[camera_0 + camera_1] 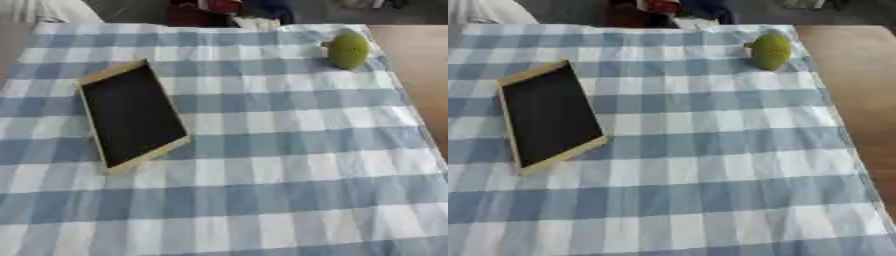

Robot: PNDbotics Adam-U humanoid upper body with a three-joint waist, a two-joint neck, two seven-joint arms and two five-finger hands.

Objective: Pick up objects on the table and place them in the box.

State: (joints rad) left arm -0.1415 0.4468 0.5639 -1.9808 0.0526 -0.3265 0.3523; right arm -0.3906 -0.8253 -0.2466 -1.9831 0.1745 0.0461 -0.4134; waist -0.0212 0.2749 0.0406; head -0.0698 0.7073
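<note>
A green round fruit (pixel 348 50) sits on the blue-and-white checked cloth (pixel 280 165) near the table's far right corner. A shallow box (pixel 131 116) with a pale wooden rim and a dark inside lies on the left half of the table, with nothing in it. Neither of my hands shows in either view.
The cloth's right edge (pixel 846 145) runs close to the fruit, with bare brown surface (pixel 864 75) beyond it. Dark and red things (pixel 206 11) stand past the far edge of the table.
</note>
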